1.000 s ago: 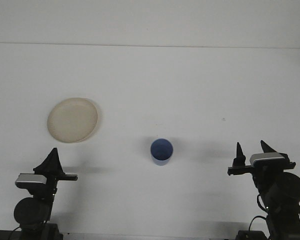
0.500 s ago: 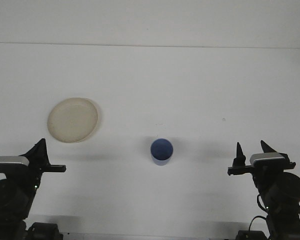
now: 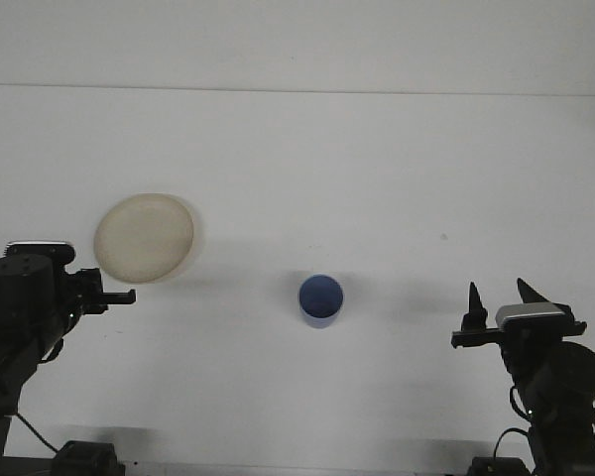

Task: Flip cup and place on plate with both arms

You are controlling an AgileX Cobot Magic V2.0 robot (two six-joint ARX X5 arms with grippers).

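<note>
A: where's the cup (image 3: 320,299) at?
B: upright on the white surface (image 3: 377,178), mouth up, well apart from the plate (image 3: 144,237) off to its left. right gripper (image 3: 500,303) fingers spread, holding nothing. left gripper (image 3: 109,295) sits just beside the plate, can't tell its state

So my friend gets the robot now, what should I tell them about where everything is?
Left gripper: raised beside the plate, holding nothing; I can't tell how its fingers stand.
Right gripper: open, empty, raised at the right edge.
Small blue plastic cup: standing in the middle of the white table, mouth up, touched by neither arm.
Round beige plate: on the left, nothing on it.
Done: nothing.
Left: grab the cup, flip it, set it on the plate.
</note>
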